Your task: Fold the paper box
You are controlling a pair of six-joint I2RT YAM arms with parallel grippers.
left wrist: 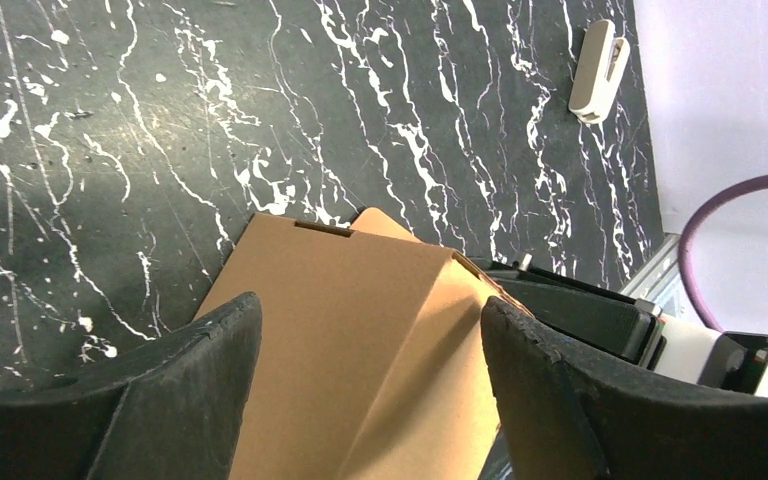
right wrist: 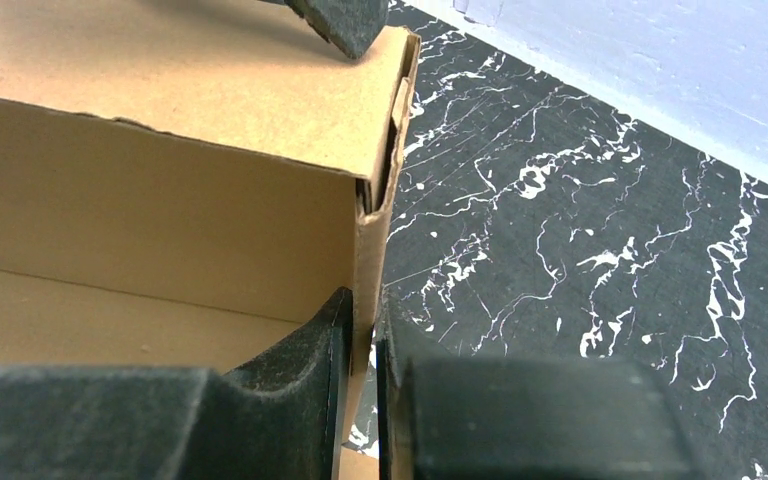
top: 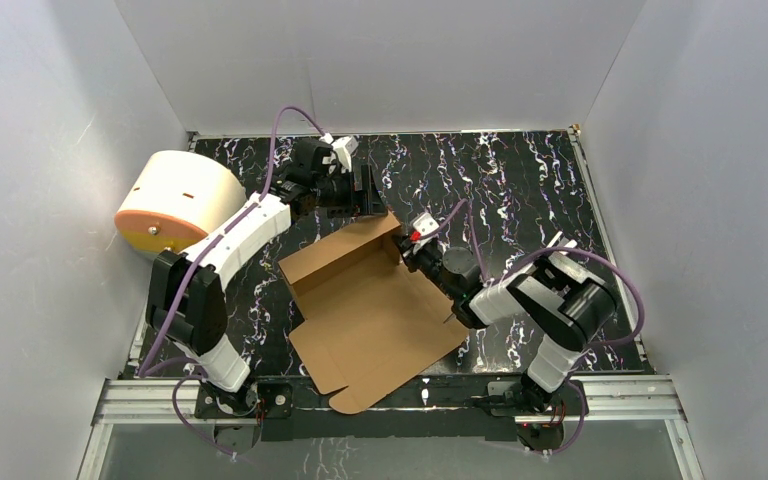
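Centre frame, a matte brown cardboard box lies on the black marbled desk. The right tool pinches its thin side wall (near a corner); the left tool gapes over the back wall.

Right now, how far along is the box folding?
Roughly midway. Done: the far wall of the paper box stands up, with a side wall raised at its right corner. In hand: the right gripper is shut on that side wall; the left gripper hangs open over the far wall's top. Left: the near panel and rounded flap lie flat on the table, so nothing is closed.
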